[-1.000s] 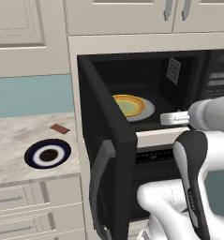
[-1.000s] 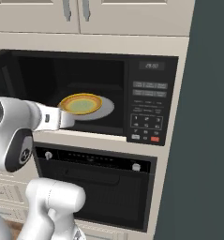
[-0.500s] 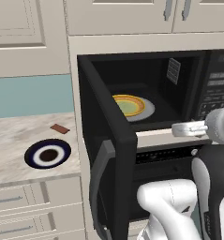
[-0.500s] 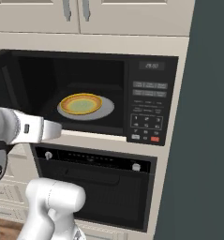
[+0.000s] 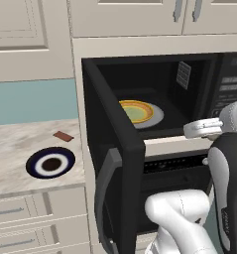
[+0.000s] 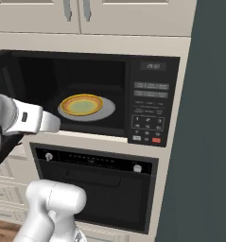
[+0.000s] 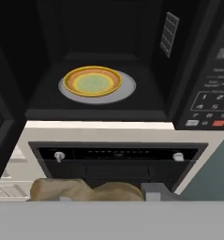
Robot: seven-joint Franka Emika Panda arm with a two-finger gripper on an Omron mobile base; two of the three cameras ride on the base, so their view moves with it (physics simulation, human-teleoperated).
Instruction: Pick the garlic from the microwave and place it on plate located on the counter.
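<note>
The garlic (image 7: 80, 190) is a tan lump at the bottom of the hand view, squeezed in the gripper (image 7: 104, 197). The plate (image 5: 50, 163) sits on the tabletop (image 5: 16, 149) at the middle left of the left base view, just left of the microwave (image 5: 154, 106).

Tan garlic (image 7: 85, 190) low in hand view; microwave (image 6: 133, 94) open; navy-rimmed plate (image 5: 50, 163) flat on counter (image 5: 21, 149).

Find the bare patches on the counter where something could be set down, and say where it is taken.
The counter has bare stone left of the plate, between the plate and the open microwave door, and behind the reddish-brown bar up to the blue wall. The plate's own centre is bare. Nearest the door, room is tightest.
</note>
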